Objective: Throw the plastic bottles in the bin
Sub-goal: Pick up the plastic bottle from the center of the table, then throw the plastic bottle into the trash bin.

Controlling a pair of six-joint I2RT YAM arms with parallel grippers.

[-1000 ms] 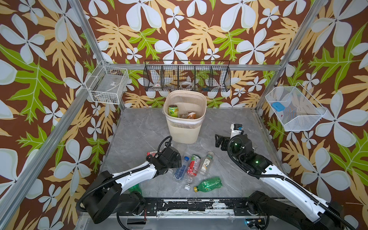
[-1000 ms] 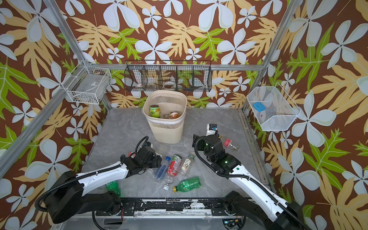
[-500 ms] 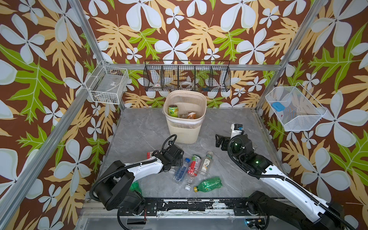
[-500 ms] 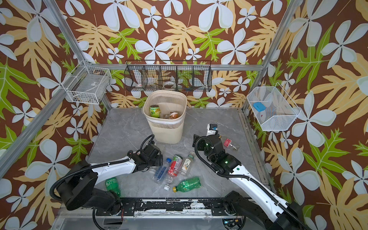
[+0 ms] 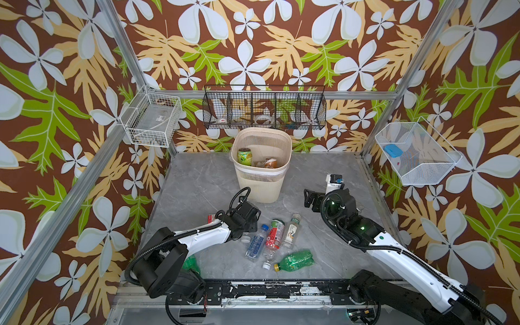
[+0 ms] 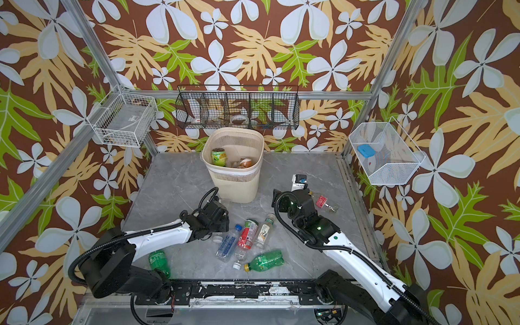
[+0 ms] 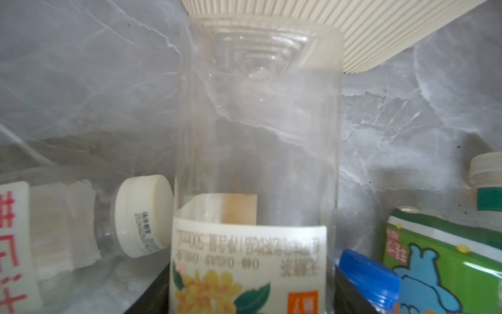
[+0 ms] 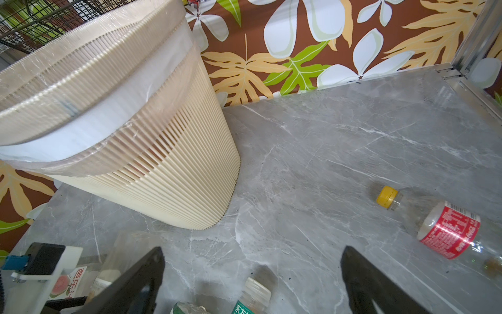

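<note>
A grey marble worktop [image 5: 197,183] sits inside a booth with flowered walls. A beige slatted bin [image 5: 261,185] stands at the back, near the middle. A green drink container [image 5: 244,156] and a brown one [image 5: 271,162] are already in it.

The left tool [image 5: 249,213] is low over the worktop, just in front of the bin. In the left wrist view a clear bottle [image 7: 255,136] lies lengthwise between its jaws. The bottle's base points at the foot of the bin straight ahead, and its label end is nearest the camera. The jaws stand partly open, one on each side of the bottle; whether they press it cannot be told. Its white label shows yellow flowers, green leaves and an orange square. The small print is upside down and too blurred to read. The left arm is clearly the nearer one, and the next move is probably a lift up and forward over the rim.

The right tool [image 8: 252,250] is wide open and empty, beside the bin. Near it lies a yellow-capped bottle [image 8: 448,231] with a red label whose white print looks like Coca-Cola.

More bottles lie loose between the arms:
- a blue-labelled bottle [image 5: 254,244]
- a red-labelled bottle [image 5: 274,236]
- a white-labelled bottle [image 5: 291,230]
- a green bottle [image 5: 295,259]

Several carry Chinese characters.
</note>
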